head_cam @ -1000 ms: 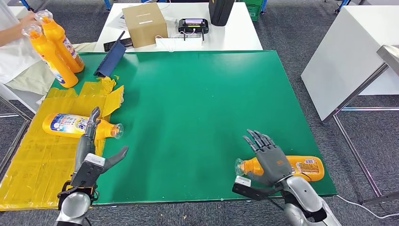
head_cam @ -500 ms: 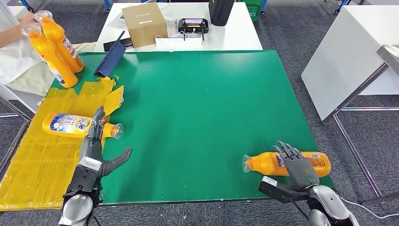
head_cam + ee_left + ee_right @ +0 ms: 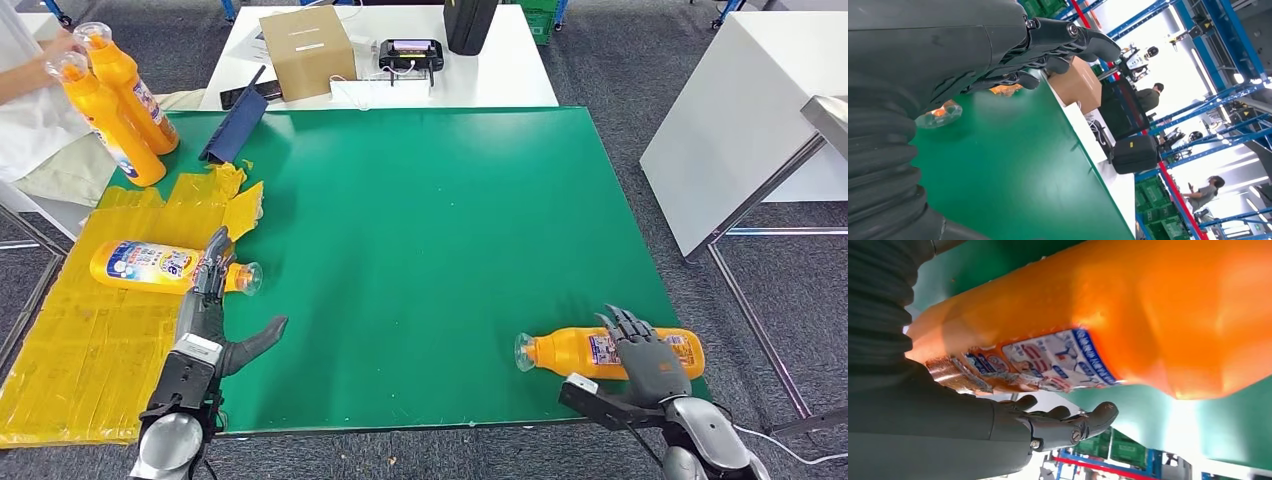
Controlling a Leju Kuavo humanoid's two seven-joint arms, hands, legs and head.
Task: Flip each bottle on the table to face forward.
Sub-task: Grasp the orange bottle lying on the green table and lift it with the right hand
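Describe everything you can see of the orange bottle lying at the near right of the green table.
The orange plastic bottle lies on its side near the green table's front right corner, clear cap pointing toward the table's left. A blue-and-white printed label wraps its middle. The right hand reaches over its body, fingers extended alongside it; a firm grip cannot be confirmed.
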